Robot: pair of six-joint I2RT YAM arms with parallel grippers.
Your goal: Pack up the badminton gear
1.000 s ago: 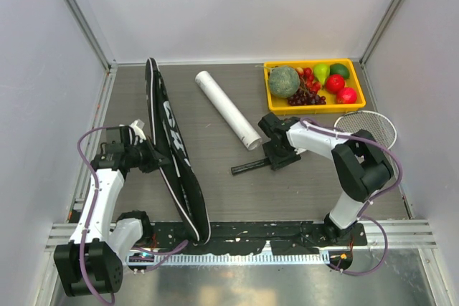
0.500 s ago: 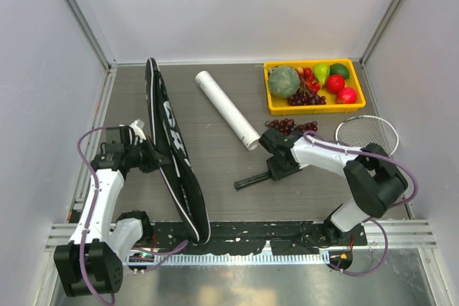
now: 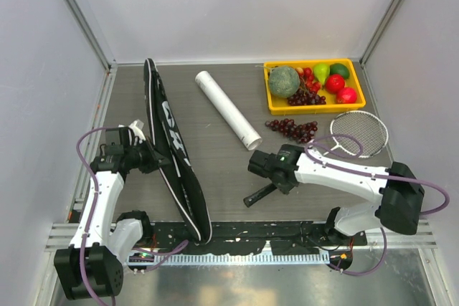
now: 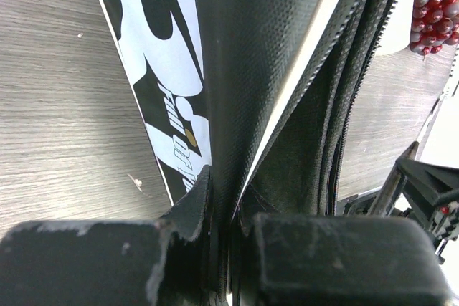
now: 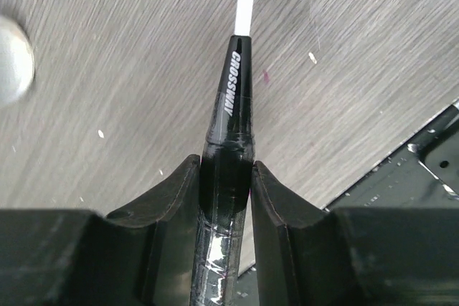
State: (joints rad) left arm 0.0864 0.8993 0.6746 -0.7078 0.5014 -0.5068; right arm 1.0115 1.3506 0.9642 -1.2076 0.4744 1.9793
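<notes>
Across the grey wood-grain table (image 3: 237,177) I count two arms at work, one bag, one racket, one tube, one tray and one loose bunch of grapes.

Biggest of the lot is the black bag (image 3: 166,116), racket-shaped with white lettering. It stands up on its edge on the left side, running from the far end of the table down to the near rail. The left gripper (image 3: 147,157) is clenched on its left side about halfway along. From the wrist view the fingers (image 4: 86,263) pinch a fold of the bag's fabric (image 4: 251,69), with zip teeth running along the edge beside it.

Only one racket (image 3: 357,134) is visible. Its silver head is held up off the table on the right, just below the tray, and its shaft passes under the right arm. The black handle (image 5: 228,127) pokes out toward the near edge, and the right gripper (image 3: 267,183) is clamped around it, one finger pressed to each side.

One long white tube (image 3: 228,109) lies slantwise in the middle, between bag and tray, touching neither.

One yellow tray (image 3: 313,63) of fruit sits at the far right corner.

One dark red grape bunch (image 3: 292,129) lies loose on the table just in front of the tray, beside the racket head.
</notes>
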